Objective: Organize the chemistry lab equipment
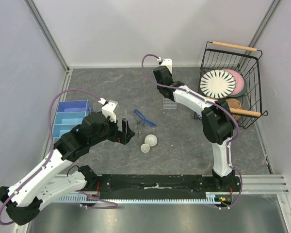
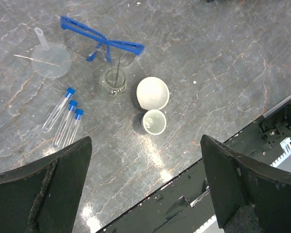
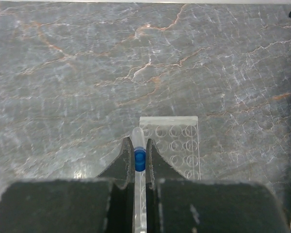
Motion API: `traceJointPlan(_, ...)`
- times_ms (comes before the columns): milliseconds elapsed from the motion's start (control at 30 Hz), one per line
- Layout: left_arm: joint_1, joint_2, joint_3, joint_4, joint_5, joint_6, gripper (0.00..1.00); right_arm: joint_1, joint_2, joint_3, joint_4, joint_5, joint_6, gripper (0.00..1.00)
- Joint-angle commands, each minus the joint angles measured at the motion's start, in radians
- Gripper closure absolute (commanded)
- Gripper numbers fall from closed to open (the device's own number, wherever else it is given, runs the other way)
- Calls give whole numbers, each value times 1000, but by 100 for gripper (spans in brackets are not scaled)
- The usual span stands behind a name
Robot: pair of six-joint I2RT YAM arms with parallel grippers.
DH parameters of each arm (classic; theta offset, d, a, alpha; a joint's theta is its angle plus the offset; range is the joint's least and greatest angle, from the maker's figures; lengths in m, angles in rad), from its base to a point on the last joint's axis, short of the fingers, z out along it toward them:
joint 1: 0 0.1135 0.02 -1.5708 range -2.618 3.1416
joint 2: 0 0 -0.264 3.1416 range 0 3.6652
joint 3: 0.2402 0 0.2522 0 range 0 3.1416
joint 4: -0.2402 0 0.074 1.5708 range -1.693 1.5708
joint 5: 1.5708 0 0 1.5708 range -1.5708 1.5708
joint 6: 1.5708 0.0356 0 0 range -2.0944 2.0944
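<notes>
Far right on the grey marbled worktop (image 1: 184, 145): a black wire basket (image 1: 258, 82) with two wooden handles, holding a black-and-white striped round plate (image 1: 217, 83), a pink plate (image 1: 240, 81) just behind it and a brown bowl (image 1: 236, 105) below. At the left edge: a blue plastic compartment tray (image 1: 70, 119).
</notes>
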Motion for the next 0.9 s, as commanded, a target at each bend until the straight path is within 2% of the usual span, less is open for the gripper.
traceJointPlan(0, 3, 11, -13, 77, 41, 12, 0, -26, 59, 91, 39, 7, 31, 100)
traceJointPlan(467, 30, 37, -23, 79, 60, 22, 0, -78, 148, 169, -37, -57, 69, 100)
traceJointPlan(867, 56, 28, -29, 81, 90, 25, 0, -84, 128, 174, -106, -79, 55, 100)
